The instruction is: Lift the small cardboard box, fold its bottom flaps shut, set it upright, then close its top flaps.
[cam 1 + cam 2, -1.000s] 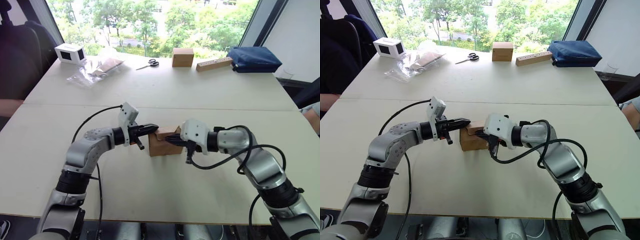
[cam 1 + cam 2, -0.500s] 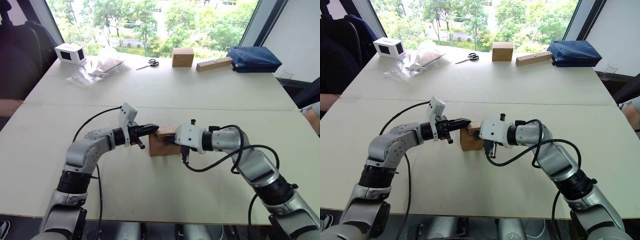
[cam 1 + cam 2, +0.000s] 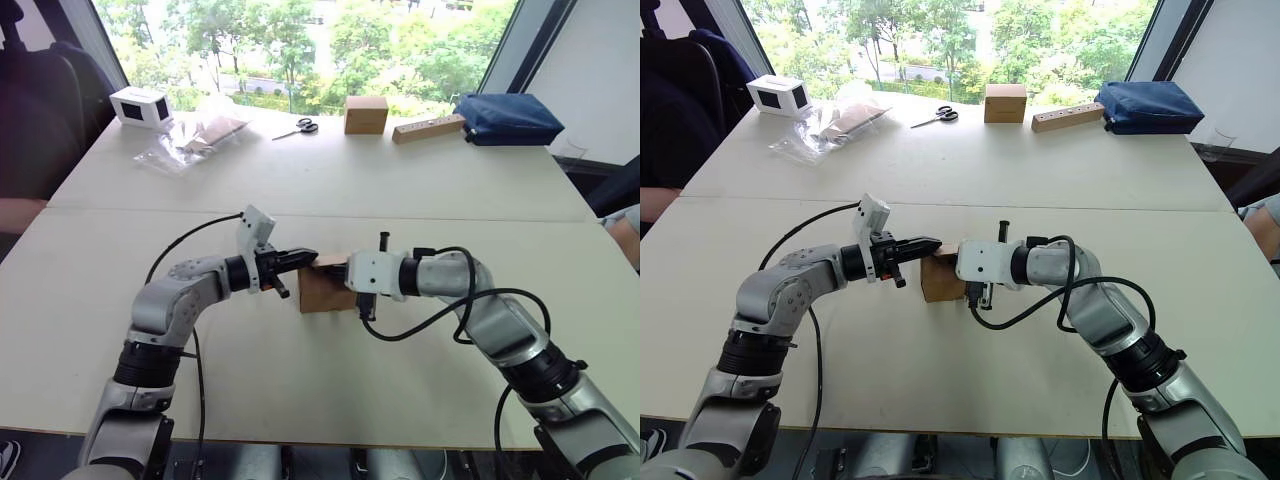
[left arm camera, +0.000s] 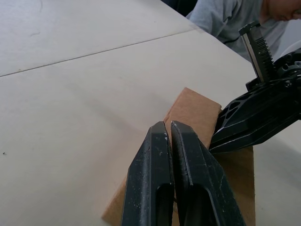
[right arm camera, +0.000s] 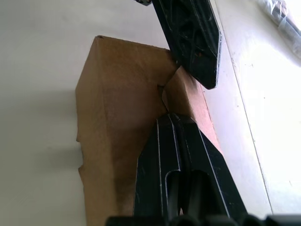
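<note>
1. Grippers are converging on the small cardboard box [image 3: 322, 287], which is sitting on the near half of the pale table [image 3: 330, 180], between the two arms and roughly centred before the robot.

2. Coming in from the left, the left gripper [image 3: 308, 257] is pointing toward three o'clock, its black fingers [image 4: 171, 174] pressed together with no cardboard between them; the tips are resting on or just above the box's upper left edge, though actual contact is hard to confirm.

3. In the middle, the box is lying with its long axis running nine to three, along the line joining the two grippers. Its top panel is slanting rather than flat, and a folded flap [image 5: 181, 89] with a V notch is showing at the upper face.

4. On the right, the right gripper [image 5: 170, 117] is pointing toward nine o'clock, fingers likewise closed together and holding nothing, tips pressing onto the box top beside that flap.

5. Both tips are meeting over the same top face, neither clearly nearer, so any folding push will probably be acting downward from twelve o'clock.
</note>
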Robot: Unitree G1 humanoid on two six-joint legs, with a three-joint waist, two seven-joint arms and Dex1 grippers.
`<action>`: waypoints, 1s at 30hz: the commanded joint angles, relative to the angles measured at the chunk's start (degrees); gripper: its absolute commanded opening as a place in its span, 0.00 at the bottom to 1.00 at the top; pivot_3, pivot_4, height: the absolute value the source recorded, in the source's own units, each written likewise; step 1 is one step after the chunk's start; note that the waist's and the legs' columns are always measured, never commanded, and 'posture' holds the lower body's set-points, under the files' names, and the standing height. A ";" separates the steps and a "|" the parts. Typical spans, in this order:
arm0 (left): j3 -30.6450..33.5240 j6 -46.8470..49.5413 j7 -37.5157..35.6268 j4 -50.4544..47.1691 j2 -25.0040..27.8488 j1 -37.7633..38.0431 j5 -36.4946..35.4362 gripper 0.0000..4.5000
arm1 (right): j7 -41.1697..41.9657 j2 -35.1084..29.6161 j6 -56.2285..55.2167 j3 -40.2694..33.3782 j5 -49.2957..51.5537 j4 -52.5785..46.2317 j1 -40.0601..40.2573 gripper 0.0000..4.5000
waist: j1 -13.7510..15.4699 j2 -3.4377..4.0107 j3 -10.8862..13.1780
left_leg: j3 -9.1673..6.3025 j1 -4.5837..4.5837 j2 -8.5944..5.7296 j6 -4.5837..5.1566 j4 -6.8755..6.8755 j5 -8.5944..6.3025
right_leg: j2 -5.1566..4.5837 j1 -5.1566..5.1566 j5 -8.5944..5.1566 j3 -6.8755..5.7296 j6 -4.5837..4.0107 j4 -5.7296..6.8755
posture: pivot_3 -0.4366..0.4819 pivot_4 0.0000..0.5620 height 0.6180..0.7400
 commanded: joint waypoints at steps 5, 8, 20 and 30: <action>-5.08 -5.29 -2.40 -1.62 2.17 0.80 4.86 0.03 | 3.26 0.71 3.74 -3.35 5.74 -4.09 0.65 0.00 | 0.06 0.00 0.00 | -0.01 0.04 0.01 0.00 0.00 0.00 | 0.00 0.05 0.00 0.00 0.00 -0.01 | 0.48 0.27 1.00; -6.47 -8.08 -3.20 -0.44 3.18 0.43 7.43 0.03 | 4.65 -0.64 5.74 -4.89 7.83 -5.89 1.54 0.00 | 0.08 0.00 0.00 | -0.01 0.05 0.02 0.05 0.00 -0.03 | -0.01 0.07 0.00 -0.01 0.00 -0.02 | 0.48 0.27 1.00; -6.89 -11.90 -4.82 0.42 4.00 -0.31 10.20 0.03 | 3.95 -0.33 10.71 -9.54 13.11 -7.72 2.33 0.00 | 0.02 0.00 0.00 | 0.00 0.09 0.02 0.07 0.00 -0.04 | -0.01 0.10 0.00 0.00 -0.01 -0.02 | 0.48 0.27 1.00; 2.18 -0.53 -2.84 -5.96 4.17 -4.25 -1.61 0.03 | -1.08 2.93 11.45 -14.59 16.72 -3.09 0.69 0.00 | -0.06 -0.01 0.01 | -0.01 0.04 0.05 0.07 -0.01 -0.04 | -0.01 0.06 0.00 0.00 0.00 -0.02 | 0.48 0.27 1.00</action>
